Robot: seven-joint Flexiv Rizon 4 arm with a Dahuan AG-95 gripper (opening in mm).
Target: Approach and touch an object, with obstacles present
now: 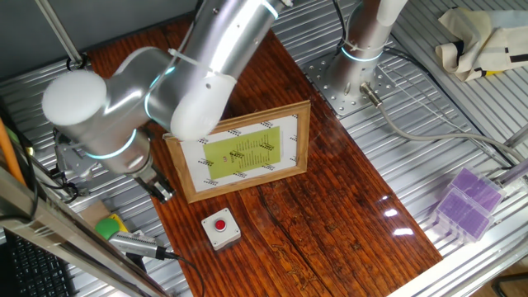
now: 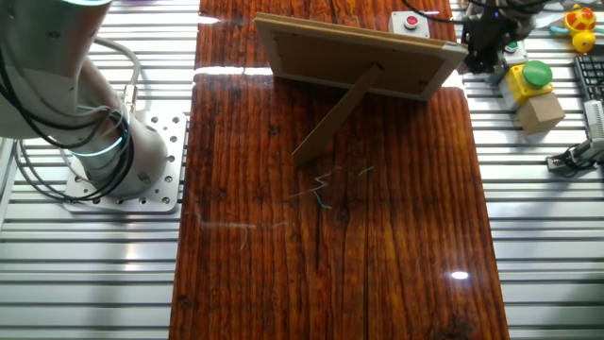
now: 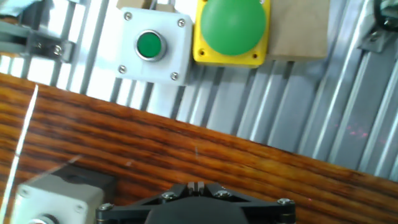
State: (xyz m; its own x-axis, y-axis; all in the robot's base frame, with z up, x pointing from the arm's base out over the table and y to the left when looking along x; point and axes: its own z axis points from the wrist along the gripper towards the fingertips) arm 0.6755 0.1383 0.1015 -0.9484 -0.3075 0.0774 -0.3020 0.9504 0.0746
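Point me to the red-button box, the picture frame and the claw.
Red-button box (image 1: 221,228): one fixed view, on its grey top by the button.
Picture frame (image 1: 307,136): one fixed view, on its right wooden edge.
Claw (image 2: 483,49): other fixed view, on its black body.

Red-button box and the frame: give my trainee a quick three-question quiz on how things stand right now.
1. True or false: the picture frame lies flat on the wooden board.
2. The button on the small grey box is: A green, B red, C yellow.
3. Is the gripper touching that box?
Key: 1 false, it stands propped upright; 2 B; 3 no, they are apart.
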